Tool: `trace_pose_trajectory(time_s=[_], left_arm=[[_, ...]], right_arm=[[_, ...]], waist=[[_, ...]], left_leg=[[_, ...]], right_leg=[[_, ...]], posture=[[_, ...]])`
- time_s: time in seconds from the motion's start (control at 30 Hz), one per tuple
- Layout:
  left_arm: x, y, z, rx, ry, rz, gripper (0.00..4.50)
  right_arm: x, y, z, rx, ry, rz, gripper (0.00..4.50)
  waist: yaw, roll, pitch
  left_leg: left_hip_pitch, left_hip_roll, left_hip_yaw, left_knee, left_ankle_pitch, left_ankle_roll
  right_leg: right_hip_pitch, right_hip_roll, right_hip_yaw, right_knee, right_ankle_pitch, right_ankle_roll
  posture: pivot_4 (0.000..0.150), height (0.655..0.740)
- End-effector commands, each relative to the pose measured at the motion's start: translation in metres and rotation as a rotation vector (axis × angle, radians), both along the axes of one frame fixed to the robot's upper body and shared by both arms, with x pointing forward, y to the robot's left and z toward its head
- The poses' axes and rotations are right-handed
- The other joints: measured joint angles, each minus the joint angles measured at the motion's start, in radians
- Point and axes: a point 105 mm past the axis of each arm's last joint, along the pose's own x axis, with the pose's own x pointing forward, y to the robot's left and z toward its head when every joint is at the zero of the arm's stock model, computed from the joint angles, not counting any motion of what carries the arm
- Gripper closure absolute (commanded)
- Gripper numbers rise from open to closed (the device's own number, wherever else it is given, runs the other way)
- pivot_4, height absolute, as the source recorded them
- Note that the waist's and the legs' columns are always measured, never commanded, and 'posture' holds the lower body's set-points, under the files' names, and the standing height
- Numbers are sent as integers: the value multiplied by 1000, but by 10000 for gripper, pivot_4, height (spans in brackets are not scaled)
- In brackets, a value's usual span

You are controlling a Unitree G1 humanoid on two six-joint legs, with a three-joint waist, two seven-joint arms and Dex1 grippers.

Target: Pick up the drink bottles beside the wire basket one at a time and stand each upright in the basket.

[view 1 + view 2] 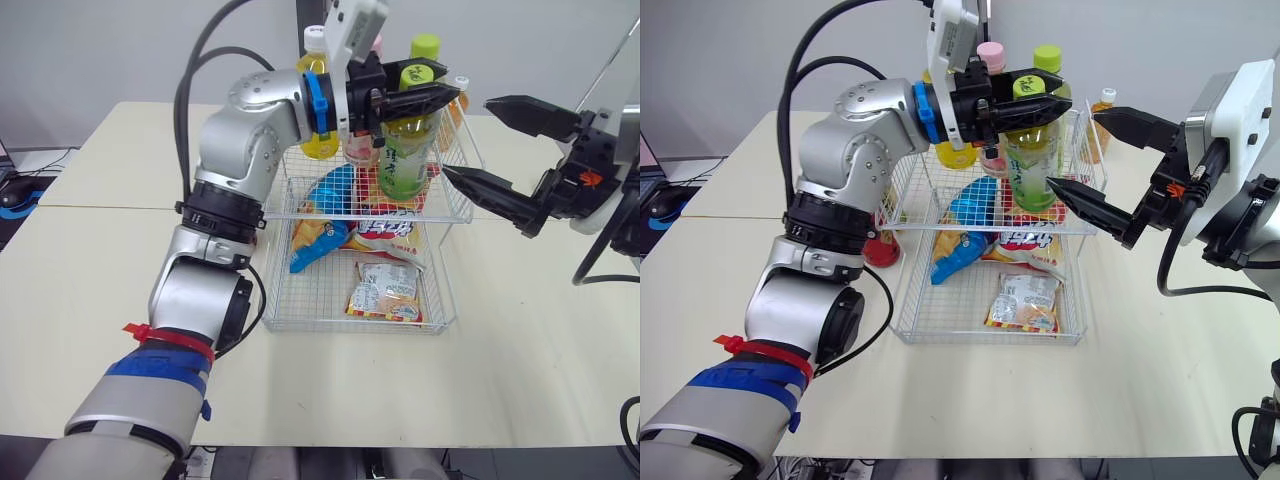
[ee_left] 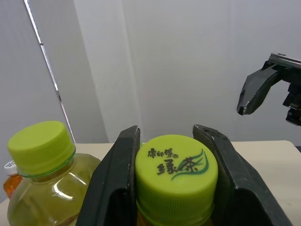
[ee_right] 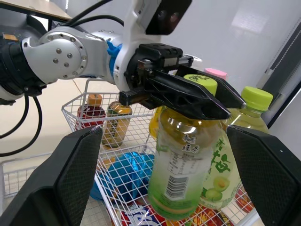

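Basket [image 1: 350, 328]: the upper tier holds upright bottles [image 1: 318, 140], the lower tier snack packets [image 1: 385, 290]. The tea bottle [image 1: 403, 160] is upright, cap up, long axis vertical, with its base inside the upper tier. The left gripper [image 2: 167, 136] is clamped at its cap. The right gripper [image 1: 466, 138] gapes wide and empty, just right of the basket. The right eye view shows a red bottle [image 1: 883, 248] on the table at the basket's left side.

Cream table [image 1: 520, 350]: wire basket [image 1: 310, 300] mid-table; red bottle [image 1: 881, 248] just beside basket's left side.
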Motion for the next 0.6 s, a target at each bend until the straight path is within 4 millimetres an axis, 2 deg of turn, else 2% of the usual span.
trace_pose_trajectory(time_s=[0.03,0.1,0.3,0.4,0.43,0.47,0.6], left_arm=[[-14,-7,17,-31,-70,-61,31205],[-14,-8,16,-32,-68,-66,31205],[-19,-6,28,-93,-66,-85,12222],[-22,0,37,-132,-67,-86,5925],[-23,4,40,-140,-70,-83,2092],[-25,10,43,-150,-71,-80,297],[-29,40,52,-193,-67,-33,297]], right_arm=[[-6,-1,4,-7,-33,-7,0],[-7,0,4,-5,-32,-3,0],[-7,-1,2,-5,-30,4,0],[-7,-1,2,-6,-30,10,0],[-7,0,2,-6,-31,13,0],[-6,0,2,-6,-30,21,0],[-6,9,6,-2,-29,70,0]], waist=[[0,0,0],[0,0,0],[-2,0,0],[-1,0,0],[-1,0,0],[-1,0,0],[-7,0,0]], left_leg=[[0,0,0,0,0,0],[0,0,0,0,0,0],[0,0,0,0,0,0],[0,0,0,0,0,0],[0,0,0,0,0,0],[0,0,0,0,0,0],[1,0,0,0,0,0]], right_leg=[[0,0,0,0,0,0],[0,0,0,0,0,0],[0,0,0,0,0,0],[0,0,0,0,0,0],[0,0,0,0,0,0],[0,0,0,0,0,0],[0,0,0,0,0,0]], posture=[[1500,7400],[1500,7400],[1500,7400],[1500,7400],[1500,7400],[1500,7400],[1500,7400]])
